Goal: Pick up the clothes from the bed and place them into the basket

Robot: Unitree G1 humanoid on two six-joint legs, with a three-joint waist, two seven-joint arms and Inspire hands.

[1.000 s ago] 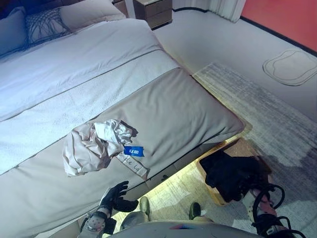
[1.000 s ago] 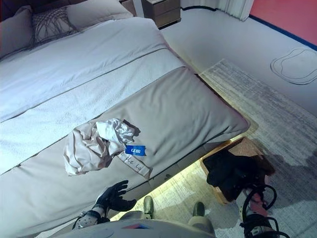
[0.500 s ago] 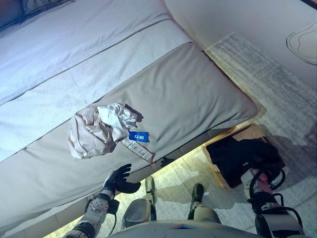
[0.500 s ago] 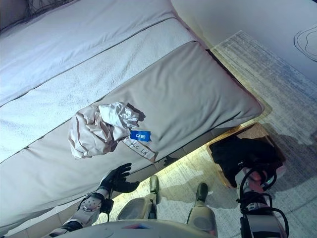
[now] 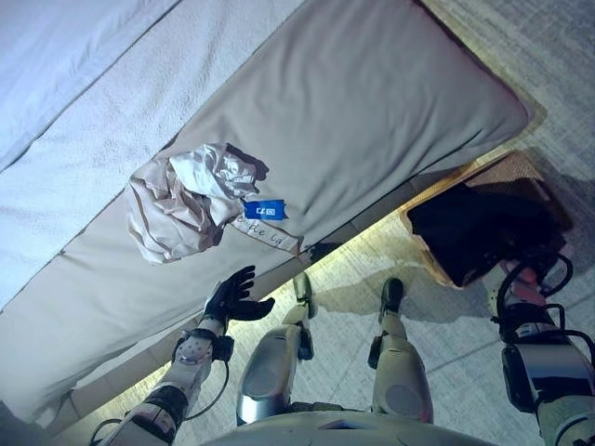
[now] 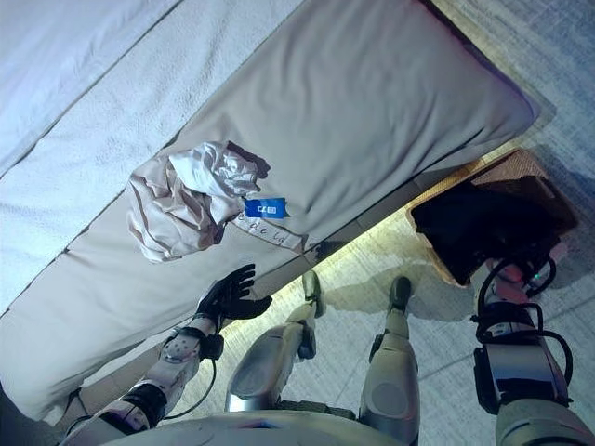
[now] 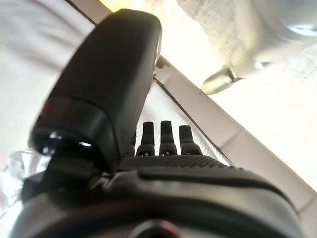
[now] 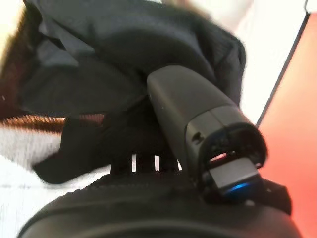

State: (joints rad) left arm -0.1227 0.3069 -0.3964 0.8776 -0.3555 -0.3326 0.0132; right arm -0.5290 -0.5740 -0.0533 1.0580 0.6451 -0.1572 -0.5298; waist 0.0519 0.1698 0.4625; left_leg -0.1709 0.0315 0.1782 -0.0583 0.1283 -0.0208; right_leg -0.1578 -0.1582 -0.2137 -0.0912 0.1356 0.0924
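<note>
A crumpled beige and white garment [image 5: 184,200] with a blue tag [image 5: 265,210] lies on the grey bed cover [image 5: 372,102], near the bed's front edge. My left hand [image 5: 231,296] hovers just below that edge, a short way in front of the garment, open with spread fingers and nothing in it [image 7: 163,171]. A wicker basket [image 5: 509,169] stands on the floor at the bed's right corner, with black clothes [image 5: 469,232] heaped in it. My right hand [image 8: 198,124] reaches into the black cloth, which hides its fingers.
A lit strip runs under the bed's side [image 5: 372,228]. A grey woven rug [image 5: 558,56] lies beyond the basket at the right. The white sheet [image 5: 84,111] covers the bed's far part.
The camera has tilted down, so the whole picture has shifted. My left hand keeps about the same place relative to the bed, and my right hand has moved lower at the basket.
</note>
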